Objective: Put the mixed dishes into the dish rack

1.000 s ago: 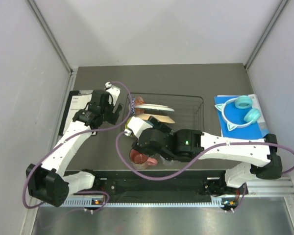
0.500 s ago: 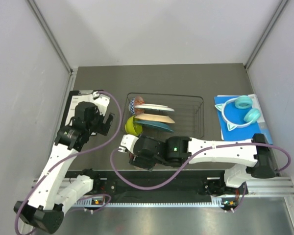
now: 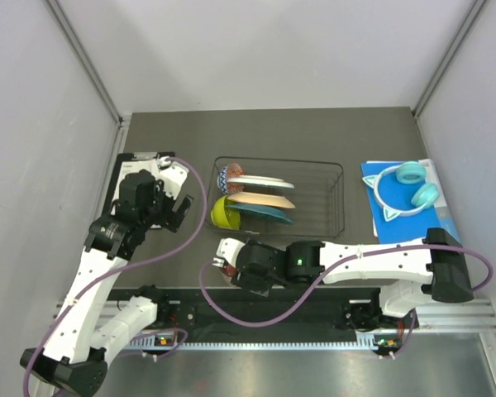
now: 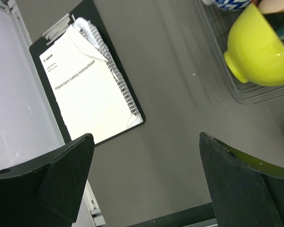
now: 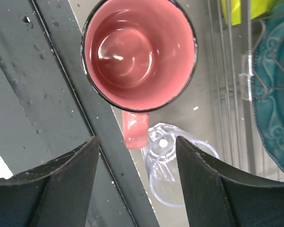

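Note:
In the right wrist view the pink mug (image 5: 139,52) stands upright at the table's front edge, its handle (image 5: 135,128) pointing at me. The clear glass (image 5: 175,170) stands upright beside the handle. My right gripper (image 5: 137,163) is open above them, with the handle's end and the glass between its fingers, untouched. From the top it (image 3: 231,266) hides most of the mug. The dish rack (image 3: 331,169) holds the white plate (image 3: 260,181), peach plate (image 3: 264,200), teal plate (image 3: 273,217), lime-green bowl (image 3: 224,212) and blue-patterned bowl (image 3: 222,174). My left gripper (image 3: 175,208) hangs open and empty left of the rack.
A clipboard with white paper (image 4: 92,92) lies at the left edge, under the left arm. Turquoise headphones (image 3: 409,186) rest on a blue pad (image 3: 397,217) at the right. A dark rail (image 5: 52,75) runs along the front edge beside the mug.
My right gripper has moved from the rack's front corner down to the front edge, over the mug, and its jaws have narrowed. The left arm has drawn back from the rack.

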Robot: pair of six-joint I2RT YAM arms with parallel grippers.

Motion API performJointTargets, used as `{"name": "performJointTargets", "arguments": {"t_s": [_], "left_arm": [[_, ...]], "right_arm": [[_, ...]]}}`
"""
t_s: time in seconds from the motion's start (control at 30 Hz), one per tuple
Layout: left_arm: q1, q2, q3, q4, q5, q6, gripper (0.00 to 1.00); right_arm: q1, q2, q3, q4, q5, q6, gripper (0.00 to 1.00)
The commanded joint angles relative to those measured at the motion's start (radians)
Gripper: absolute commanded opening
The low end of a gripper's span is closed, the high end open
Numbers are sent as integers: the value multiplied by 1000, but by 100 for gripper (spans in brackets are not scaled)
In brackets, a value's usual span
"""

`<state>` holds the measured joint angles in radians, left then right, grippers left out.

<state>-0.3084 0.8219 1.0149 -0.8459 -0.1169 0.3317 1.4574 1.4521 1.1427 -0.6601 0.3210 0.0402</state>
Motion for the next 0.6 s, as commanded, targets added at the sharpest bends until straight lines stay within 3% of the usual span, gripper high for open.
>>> {"name": "performJointTargets", "arguments": {"t_s": [0.0,0.23,0.57], "left_arm": [[3,26,82,-30,86,18,96],[3,45,123,-61,112,43,96],[3,20,76,-73,148,84,95]], "right_arm": [[3,-25,-24,100,-23,10,65],[-11,13,-26,142,-48,-22,62],[-14,-33,121,53,-46,-13,69]]}}
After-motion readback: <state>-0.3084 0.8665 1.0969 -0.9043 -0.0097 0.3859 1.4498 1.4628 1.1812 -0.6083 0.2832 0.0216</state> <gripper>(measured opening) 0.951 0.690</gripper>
